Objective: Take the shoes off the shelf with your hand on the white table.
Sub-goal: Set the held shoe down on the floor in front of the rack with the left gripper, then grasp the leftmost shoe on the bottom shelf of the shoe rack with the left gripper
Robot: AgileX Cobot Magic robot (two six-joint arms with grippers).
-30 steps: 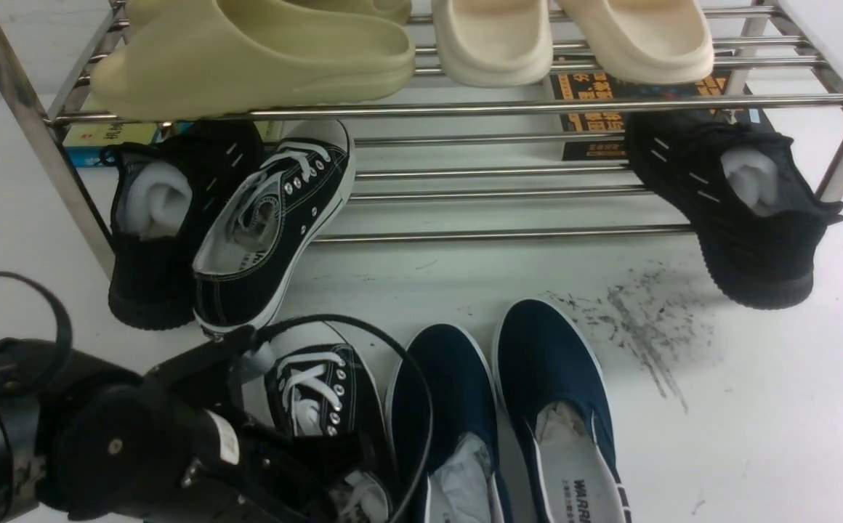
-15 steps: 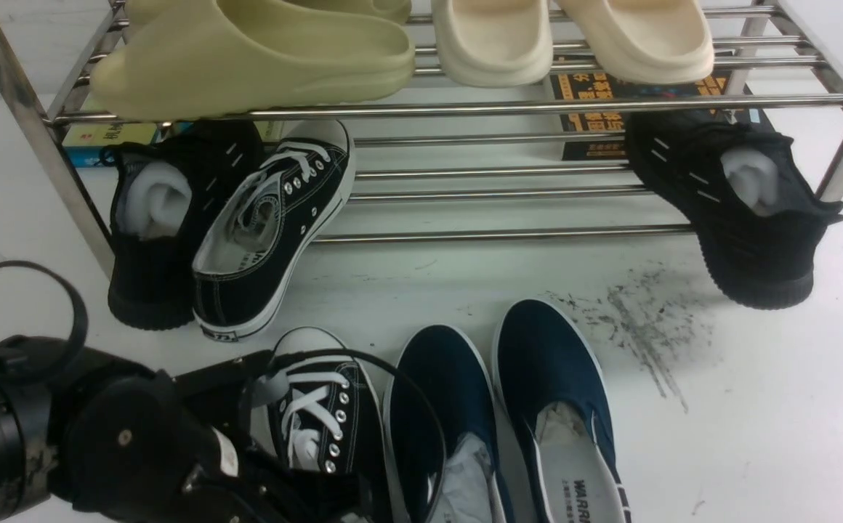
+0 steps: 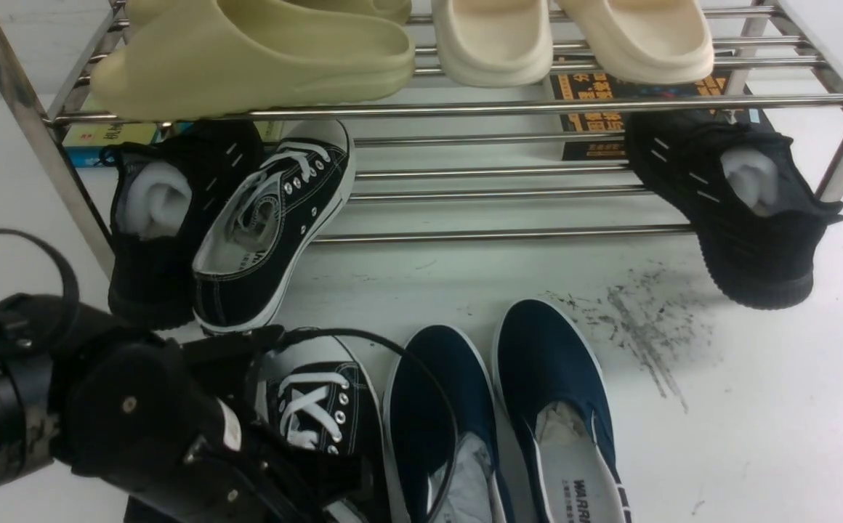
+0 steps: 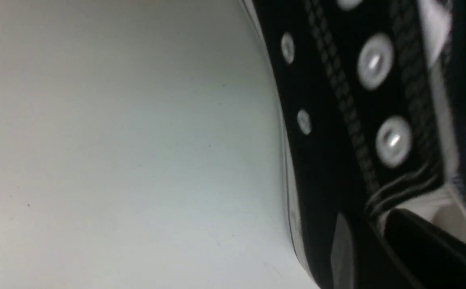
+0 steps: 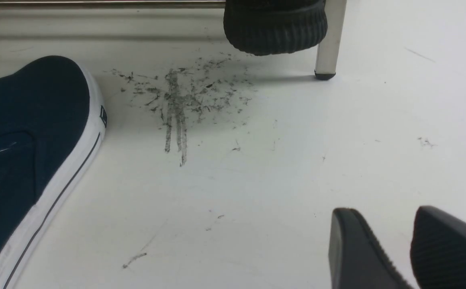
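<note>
One black canvas sneaker [image 3: 269, 232] with white laces leans on the chrome shelf's [image 3: 509, 234] lower tier, its heel hanging down to the white table [image 3: 756, 421]. Its mate [image 3: 327, 407] stands on the table beside the navy pair. The left arm's bulky black body [image 3: 138, 421] covers part of that shoe. In the left wrist view my left gripper [image 4: 367, 214] straddles the shoe's side wall [image 4: 329, 132], one finger [image 4: 343, 249] outside and one inside, with a sliver of white lining showing beside the inner finger. My right gripper [image 5: 381, 210] hovers open and empty over bare table.
Two navy slip-ons [image 3: 450, 407] [image 3: 559, 392] lie at the front centre. Black knit sneakers [image 3: 160, 218] [image 3: 741, 211] hang off both ends of the lower tier. Foam slides [image 3: 261, 58] fill the upper tier. Grey scuff marks [image 3: 639, 327] and a shelf leg [image 5: 329, 40] are nearby.
The left arm drew the sneaker on the table slightly nearer, and its wrist and cable loop have since shifted a little. The sneaker on the shelf has not moved.
</note>
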